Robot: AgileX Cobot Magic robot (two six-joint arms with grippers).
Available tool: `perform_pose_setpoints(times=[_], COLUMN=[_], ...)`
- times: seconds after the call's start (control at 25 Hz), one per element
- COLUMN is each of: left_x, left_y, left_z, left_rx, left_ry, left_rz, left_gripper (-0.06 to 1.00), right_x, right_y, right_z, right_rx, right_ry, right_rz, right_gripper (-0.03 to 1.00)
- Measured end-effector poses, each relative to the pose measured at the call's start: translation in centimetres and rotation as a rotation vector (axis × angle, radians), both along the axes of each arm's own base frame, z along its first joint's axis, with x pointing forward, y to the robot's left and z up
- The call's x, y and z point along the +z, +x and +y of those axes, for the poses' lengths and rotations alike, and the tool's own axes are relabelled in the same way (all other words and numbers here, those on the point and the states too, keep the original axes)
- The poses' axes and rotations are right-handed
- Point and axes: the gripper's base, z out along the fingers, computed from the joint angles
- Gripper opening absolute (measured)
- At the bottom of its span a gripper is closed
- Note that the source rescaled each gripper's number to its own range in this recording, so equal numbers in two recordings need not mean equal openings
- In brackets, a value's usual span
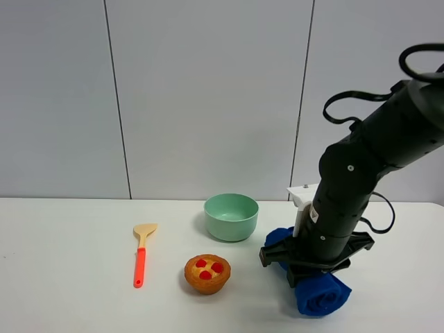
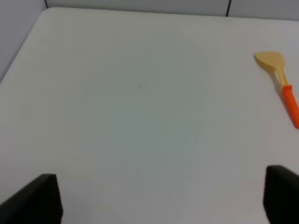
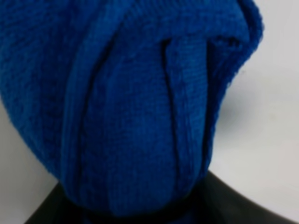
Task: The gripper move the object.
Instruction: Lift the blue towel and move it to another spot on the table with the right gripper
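A rolled blue towel [image 1: 320,295] lies on the white table at the front right. My right gripper [image 1: 310,269] is down over its middle, with the jaws on either side of the roll. In the right wrist view the towel [image 3: 140,102] fills the frame and narrows between the black fingers [image 3: 252,205], so the gripper looks shut on it. My left gripper [image 2: 161,200] is open and empty over bare table. It does not show in the exterior high view.
A mint green bowl [image 1: 231,216] stands just left of the right arm. A small tart with red berries [image 1: 207,273] sits in front of it. A spatula with an orange handle [image 1: 142,253] lies further left and also shows in the left wrist view [image 2: 282,84].
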Motion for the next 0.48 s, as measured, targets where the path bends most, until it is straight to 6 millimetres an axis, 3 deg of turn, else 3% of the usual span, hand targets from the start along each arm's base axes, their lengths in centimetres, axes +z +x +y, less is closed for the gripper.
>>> perform_pose_setpoints(times=[0.2,0.48], left_x=[0.0,0.0], left_y=[0.0,0.0], left_z=[0.0,0.0], left_rx=[0.0,0.0], left_ry=[0.0,0.0], left_rz=[0.0,0.0], left_gripper=[1.0,1.0], right_x=[6.4,20.2], right_y=[-2.3,-4.1], right_z=[0.3,4.8], right_rx=[0.106,0.306], right_ry=[-0.01,0.207], right_rz=[-0.011,-0.324], right_gripper=[0.0,0.0])
